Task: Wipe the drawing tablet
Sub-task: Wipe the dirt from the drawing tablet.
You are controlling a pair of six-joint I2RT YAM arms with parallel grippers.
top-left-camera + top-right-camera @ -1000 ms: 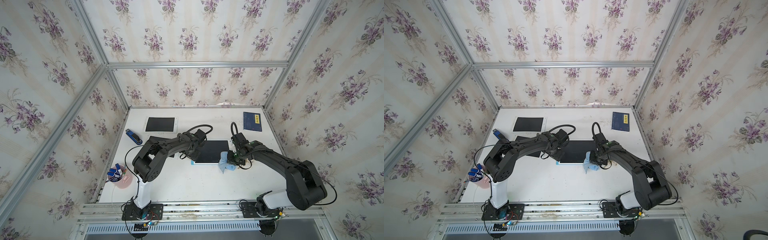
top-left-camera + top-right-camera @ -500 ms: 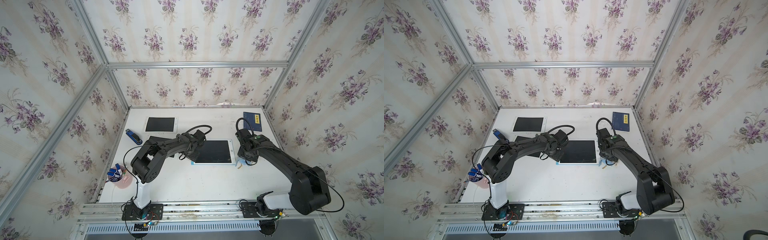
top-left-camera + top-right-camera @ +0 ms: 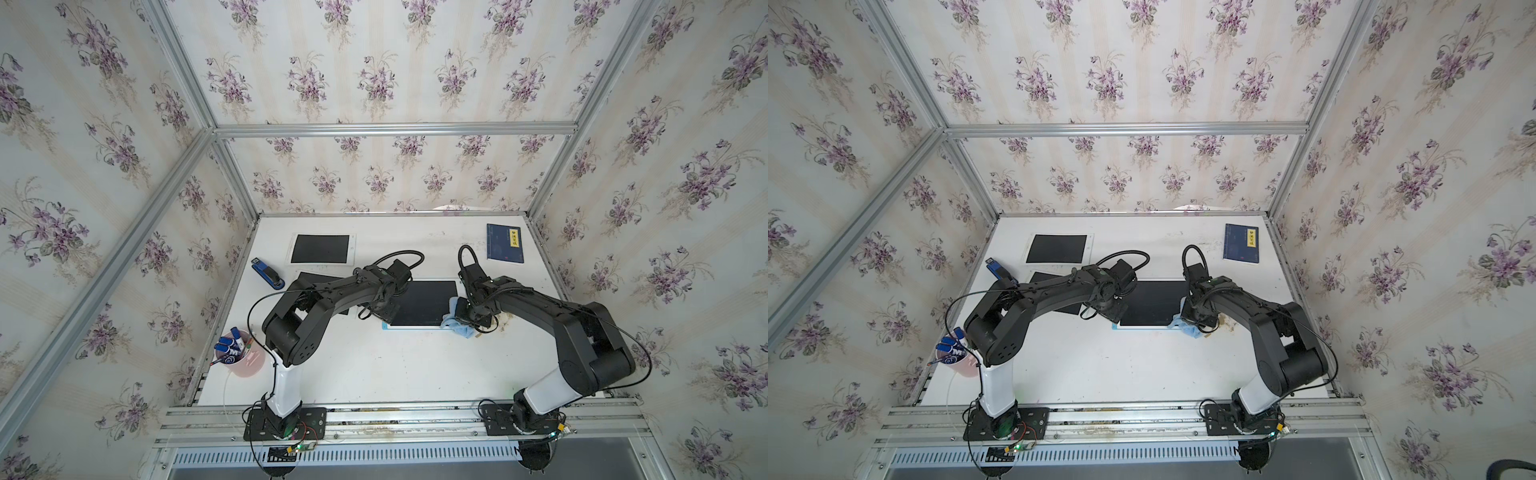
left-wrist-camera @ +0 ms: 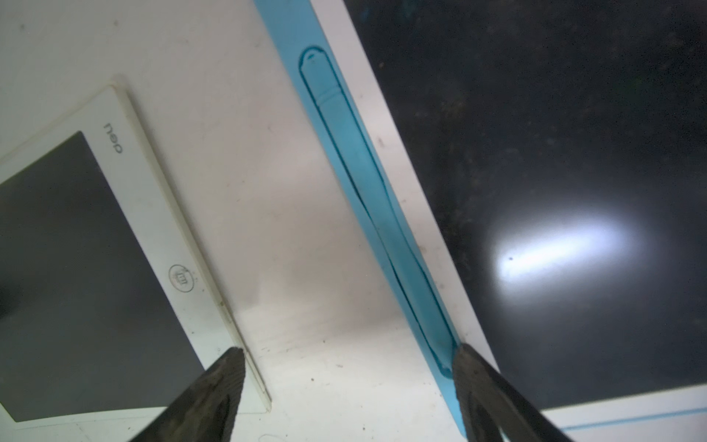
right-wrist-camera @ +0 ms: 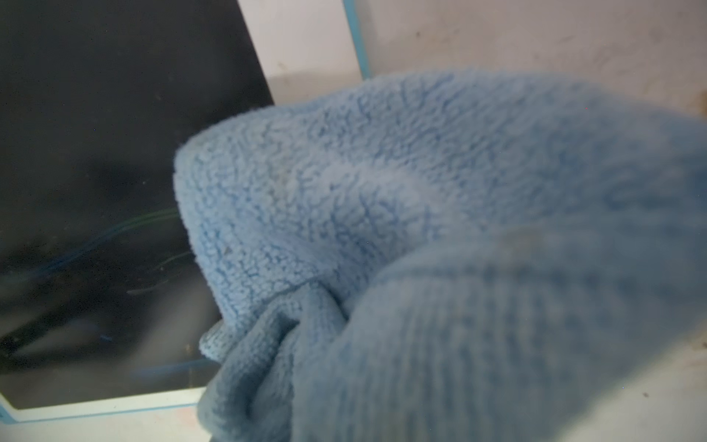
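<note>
Where the tablet (image 3: pixel 419 303) lies flat at the middle of the table (image 3: pixel 374 365), the left claw (image 4: pixel 346 356) stands wide at its left edge, holding nothing. The right claw (image 3: pixel 464 316), narrow, grips a cloth (image 5: pixel 382 191) overlapping its right edge.

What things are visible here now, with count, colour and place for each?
drawing tablet: one, black with blue edge, centre
cloth: one, light blue, on the drawing tablet's right edge
white tablet: one, black screen, far left
second white tablet: one, dark screen, partly under the left arm
stapler: one, blue, left edge
cup: one, pink, near left, holding several blue markers
book: one, dark blue, far right
table: one, white
left gripper: one, black, open at the drawing tablet's left edge
right gripper: one, black, shut on the cloth
</note>
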